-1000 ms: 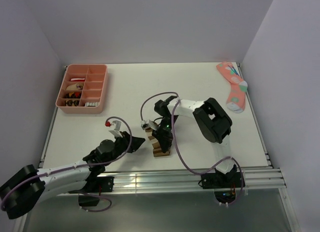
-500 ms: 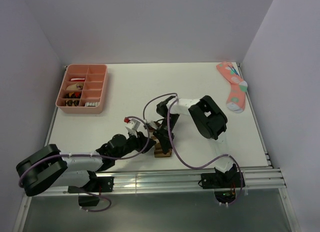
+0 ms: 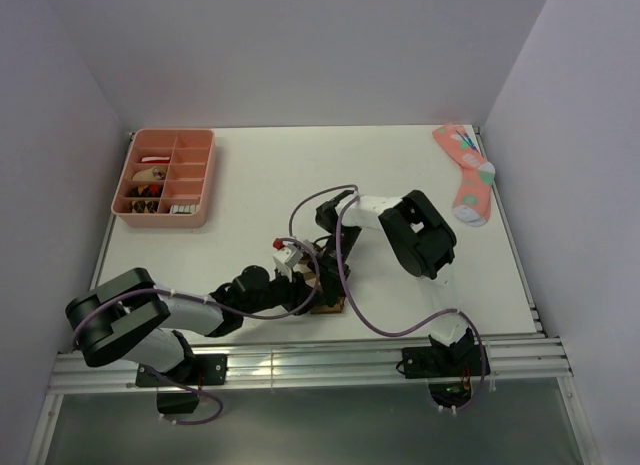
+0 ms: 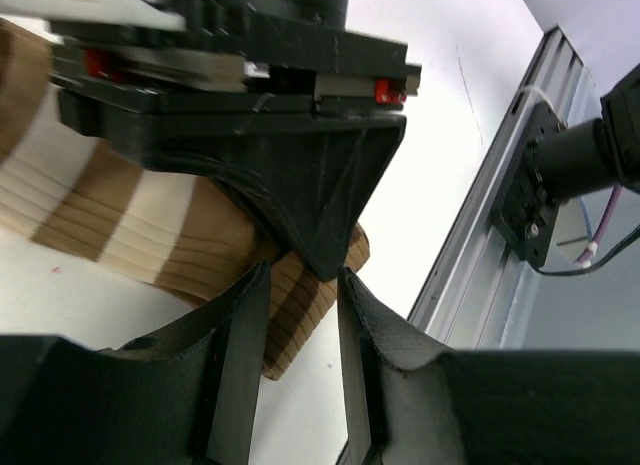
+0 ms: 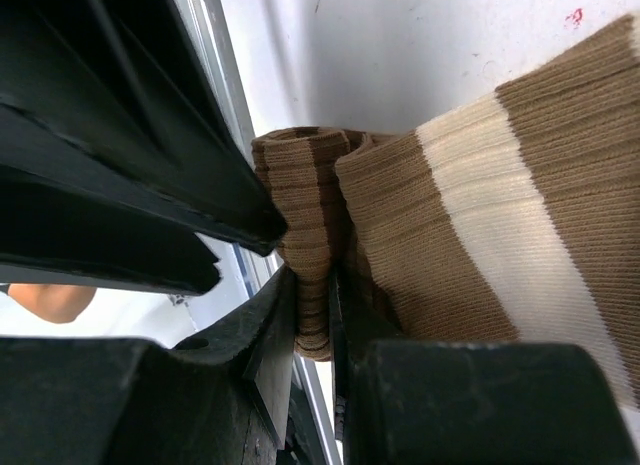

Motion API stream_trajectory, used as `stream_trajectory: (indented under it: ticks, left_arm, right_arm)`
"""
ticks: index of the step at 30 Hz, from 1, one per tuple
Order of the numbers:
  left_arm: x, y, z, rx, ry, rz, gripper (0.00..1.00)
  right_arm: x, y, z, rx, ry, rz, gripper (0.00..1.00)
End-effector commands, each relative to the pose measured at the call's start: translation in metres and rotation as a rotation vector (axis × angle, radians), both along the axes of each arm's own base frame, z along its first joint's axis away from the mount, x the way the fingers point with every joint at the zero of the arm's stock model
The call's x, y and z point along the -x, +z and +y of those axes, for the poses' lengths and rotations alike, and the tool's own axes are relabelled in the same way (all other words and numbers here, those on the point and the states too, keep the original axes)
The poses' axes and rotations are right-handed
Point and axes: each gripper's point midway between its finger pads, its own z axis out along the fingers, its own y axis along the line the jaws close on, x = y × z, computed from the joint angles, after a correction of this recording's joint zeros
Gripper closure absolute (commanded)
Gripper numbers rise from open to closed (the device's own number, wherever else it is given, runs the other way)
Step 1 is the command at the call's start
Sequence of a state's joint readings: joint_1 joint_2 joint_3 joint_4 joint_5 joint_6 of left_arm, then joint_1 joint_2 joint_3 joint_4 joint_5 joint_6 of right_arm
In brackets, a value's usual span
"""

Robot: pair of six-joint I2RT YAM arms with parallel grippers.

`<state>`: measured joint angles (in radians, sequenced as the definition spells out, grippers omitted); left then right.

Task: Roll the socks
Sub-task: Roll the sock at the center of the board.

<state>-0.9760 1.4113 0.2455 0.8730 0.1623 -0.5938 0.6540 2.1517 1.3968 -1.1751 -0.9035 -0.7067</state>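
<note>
The brown-and-tan striped sock [image 3: 331, 307] lies bunched near the table's front edge. My right gripper [image 3: 325, 277] stands over it, shut on a thick fold of the sock [image 5: 318, 235], which fills the gap between its jaws [image 5: 312, 281]. My left gripper [image 3: 305, 284] has come in low from the left, right against the right gripper. Its fingers [image 4: 238, 365] are open with nothing between them [image 4: 302, 277]. Beyond them lies the striped sock [image 4: 110, 220]. The small white striped sock lies in the organiser tray's front right compartment.
A pink dotted sock [image 3: 468, 175] lies at the far right of the table. A salmon organiser tray [image 3: 203, 175] stands at the back left. The aluminium front rail [image 3: 380, 345] runs just in front of the sock; in the left wrist view the rail [image 4: 497, 235] is close by.
My left arm has swung right across the table's front until its gripper meets the right gripper at the sock, and its jaws have widened a little. The right gripper keeps its hold.
</note>
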Motion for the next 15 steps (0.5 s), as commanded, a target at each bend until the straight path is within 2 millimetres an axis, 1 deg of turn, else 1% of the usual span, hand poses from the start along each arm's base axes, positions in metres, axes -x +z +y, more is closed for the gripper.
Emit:
stream_trajectory:
  ticks: [1, 2, 5, 15]
  left_arm:
    - [0.005, 0.017, -0.018, 0.055, -0.081, -0.045, 0.61]
    - [0.006, 0.012, -0.018, 0.043, -0.080, -0.035, 0.61]
    - [0.005, 0.004, -0.017, 0.028, -0.072, -0.018, 0.61]
    - [0.002, -0.009, -0.017, -0.011, -0.052, -0.013, 0.60]
  right_arm:
    - [-0.004, -0.003, -0.002, 0.012, -0.012, -0.002, 0.87]
    - [-0.004, -0.003, -0.002, 0.012, -0.015, -0.002, 0.87]
    - [-0.004, -0.002, -0.002, 0.007, -0.014, -0.005, 0.87]
    - [0.001, -0.002, -0.009, 0.012, -0.013, 0.003, 0.87]
